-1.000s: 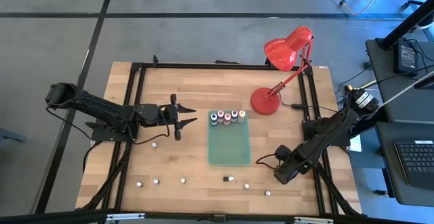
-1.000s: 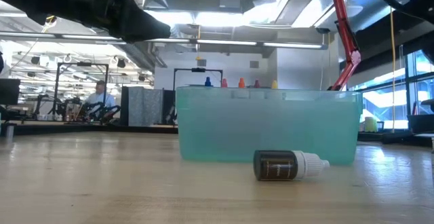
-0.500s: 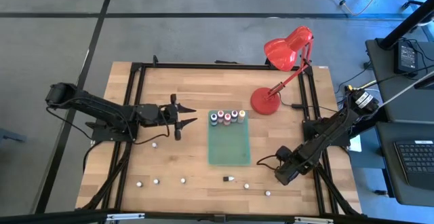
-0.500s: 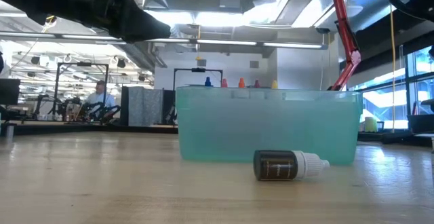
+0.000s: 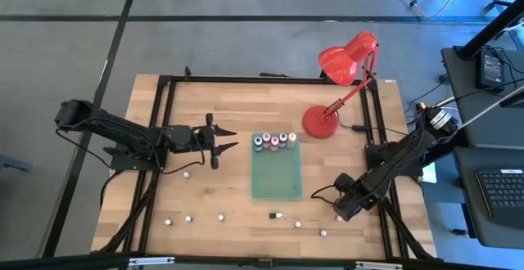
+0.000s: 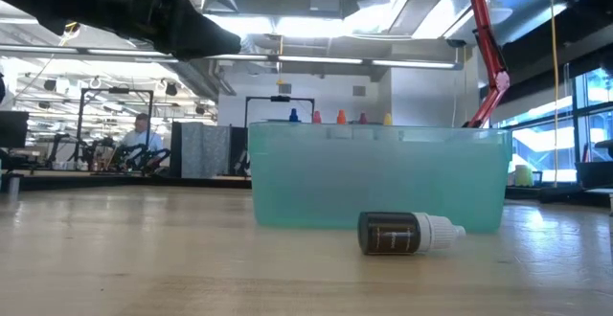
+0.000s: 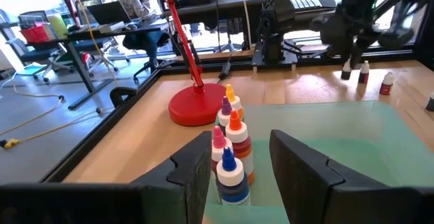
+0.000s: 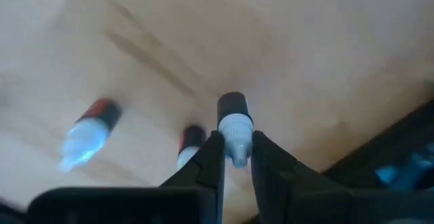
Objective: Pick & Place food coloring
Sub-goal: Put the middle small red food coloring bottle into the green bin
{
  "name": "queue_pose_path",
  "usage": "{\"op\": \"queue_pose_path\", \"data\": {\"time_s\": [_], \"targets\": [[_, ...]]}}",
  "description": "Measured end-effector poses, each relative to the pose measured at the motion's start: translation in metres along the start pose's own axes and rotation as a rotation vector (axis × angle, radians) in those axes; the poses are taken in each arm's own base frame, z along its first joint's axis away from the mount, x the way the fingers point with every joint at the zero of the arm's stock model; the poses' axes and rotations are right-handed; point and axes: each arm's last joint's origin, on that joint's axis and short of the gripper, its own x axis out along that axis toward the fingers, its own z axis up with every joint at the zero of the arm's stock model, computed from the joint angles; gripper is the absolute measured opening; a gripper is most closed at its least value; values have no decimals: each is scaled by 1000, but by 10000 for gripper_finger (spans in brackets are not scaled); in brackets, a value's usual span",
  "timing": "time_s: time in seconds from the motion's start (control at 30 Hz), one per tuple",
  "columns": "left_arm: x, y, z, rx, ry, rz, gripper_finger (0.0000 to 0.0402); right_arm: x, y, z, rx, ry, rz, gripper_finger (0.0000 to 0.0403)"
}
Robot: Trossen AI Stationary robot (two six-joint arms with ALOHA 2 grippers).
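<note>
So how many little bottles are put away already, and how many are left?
Five bottles stand in a row in the green bin. The right gripper has just shut on a dark bottle. The left gripper waits beside the bin. Several more lie scattered along the table's near edge.

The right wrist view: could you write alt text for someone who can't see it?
The right gripper, its two dark fingers shut on a small dark bottle with a pale cap, over the light wooden table. Two more small bottles lie beside it on the wood.
</note>
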Motion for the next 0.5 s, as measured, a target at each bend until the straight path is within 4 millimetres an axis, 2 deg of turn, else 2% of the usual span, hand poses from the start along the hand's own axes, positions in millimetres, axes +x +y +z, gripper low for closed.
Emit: {"op": "queue_pose_path", "data": {"time_s": [0.13,0.27,0.4,0.5], "targets": [[0,0,0,0,0,0,148,-30,4,6,-53,-94,-39,54],[0,0,0,-1,-1,0,146,-67,18,19,-203,-314,9,54],[0,0,0,-8,-3,0,144,-100,29,46,-357,-489,70,56],[0,0,0,-8,-3,0,144,-116,34,72,-471,-563,122,57]]}}
